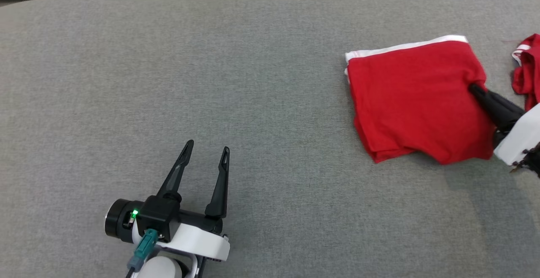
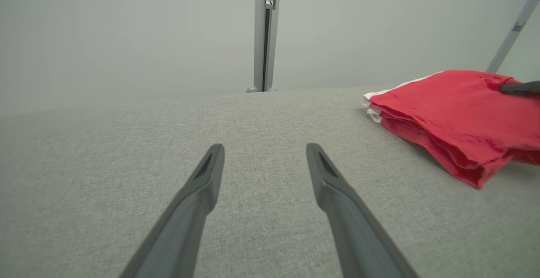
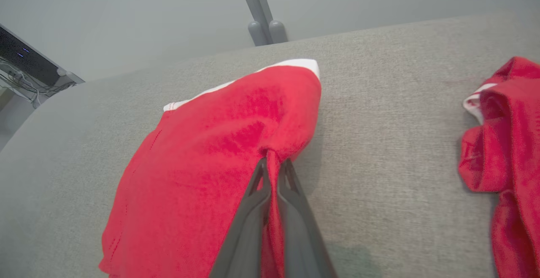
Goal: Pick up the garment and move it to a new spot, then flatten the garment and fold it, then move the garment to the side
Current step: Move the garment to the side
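head view: right gripper pinches the folded red garment

head view, from the left: the left gripper sits at the near left over the grey cloth-covered table, its two dark fingers spread wide with nothing between them and the tips pointing to the far side. the stretch of table to its right is bare grey cloth. right of the middle lies the red garment, folded to a rough square with a white band along its far edge, its right side lifted off the table. at its right edge the right gripper reaches in from the near right, jaws closed tight on a fold of the red fabric, which puckers around the tips. at the far right edge, apart from the garment, lies a second red cloth, crumpled, with white trim.
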Available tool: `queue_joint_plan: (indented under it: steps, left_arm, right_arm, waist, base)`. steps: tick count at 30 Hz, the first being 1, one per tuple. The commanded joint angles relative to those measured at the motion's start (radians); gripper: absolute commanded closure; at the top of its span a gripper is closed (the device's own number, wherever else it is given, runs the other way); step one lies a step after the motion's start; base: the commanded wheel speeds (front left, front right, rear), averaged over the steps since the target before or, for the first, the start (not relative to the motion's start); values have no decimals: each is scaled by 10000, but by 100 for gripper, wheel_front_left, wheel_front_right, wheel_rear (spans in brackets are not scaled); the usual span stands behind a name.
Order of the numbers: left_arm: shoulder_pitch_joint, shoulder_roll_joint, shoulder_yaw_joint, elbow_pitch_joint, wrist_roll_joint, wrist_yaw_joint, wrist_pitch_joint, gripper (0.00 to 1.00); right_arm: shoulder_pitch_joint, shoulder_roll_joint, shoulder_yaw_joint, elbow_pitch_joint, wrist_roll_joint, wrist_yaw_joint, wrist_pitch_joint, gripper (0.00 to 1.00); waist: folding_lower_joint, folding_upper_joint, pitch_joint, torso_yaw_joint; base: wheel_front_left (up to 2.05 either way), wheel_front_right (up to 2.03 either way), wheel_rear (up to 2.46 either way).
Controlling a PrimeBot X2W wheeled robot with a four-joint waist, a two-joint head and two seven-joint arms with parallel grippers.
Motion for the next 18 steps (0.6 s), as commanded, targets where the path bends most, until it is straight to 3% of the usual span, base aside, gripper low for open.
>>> queue_joint_plan:
  steps: [1,7,18]
  left_arm:
    - [-251,36,50,-4,65,-59,-8,0]
    - [-486,39,-17,-41,141,-149,-8,0]
    - [-760,39,269,-88,511,-446,-8,0]
  right_arm:
    - [-206,-345,129,-107,-152,-1,-109,100]
    - [-764,-1736,334,-143,-39,-1,71,100]
    - [-1352,-3060,438,346,-403,-2,-36,100]
  waist:
    - [0,0,105,-361]
    - [0,0,379,-963]
    - [0,0,957,-1144]
  base:
    - [0,0,0]
    - [0,0,0]
    - [0,0,0]
